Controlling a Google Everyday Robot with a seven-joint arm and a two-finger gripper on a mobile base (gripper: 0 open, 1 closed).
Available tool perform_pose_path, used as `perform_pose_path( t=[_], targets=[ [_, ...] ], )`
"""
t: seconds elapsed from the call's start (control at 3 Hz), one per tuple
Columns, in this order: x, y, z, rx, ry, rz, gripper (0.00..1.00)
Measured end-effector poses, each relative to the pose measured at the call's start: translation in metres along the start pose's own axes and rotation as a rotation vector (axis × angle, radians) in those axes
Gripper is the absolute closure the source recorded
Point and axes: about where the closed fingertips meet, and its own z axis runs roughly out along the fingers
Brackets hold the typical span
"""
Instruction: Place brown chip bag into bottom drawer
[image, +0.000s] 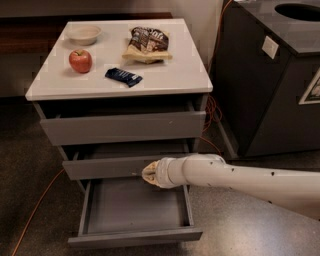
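Three grey drawers on this cabinet (197, 107), all pulled out by different amounts. The top drawer (122, 128) is out only slightly and the middle drawer (102, 168) a little further; the middle one shows part of its inside. The bottom drawer (135, 238) is wide open, its shallow grey floor in plain sight.

The white arm (240, 176) reaches in from the right. Its end effector (149, 173) sits right at the middle drawer's front, above the open bottom drawer. Apart or closed, I cannot tell.

Four items lie on the white worktop (172, 75), one of each. The brown chip bag (147, 44) is at the back right, well away from the arm. There is also one red apple (80, 60), one dark-blue wrapped bar (123, 76) and one small pale bowl (84, 34), whose contents can't be made out.

A dark bin (270, 90) stands to the right, and an orange cable (35, 210) trails across the floor.
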Motion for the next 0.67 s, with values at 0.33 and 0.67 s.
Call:
perform_pose_path(
  t=[0.33,0.67],
  targets=[
    [-0.023,-0.021,-0.027,0.005,0.007,-0.065,0.79],
    [-0.043,-0.04,-0.048,-0.025,0.045,-0.13,0.48]
  ],
)
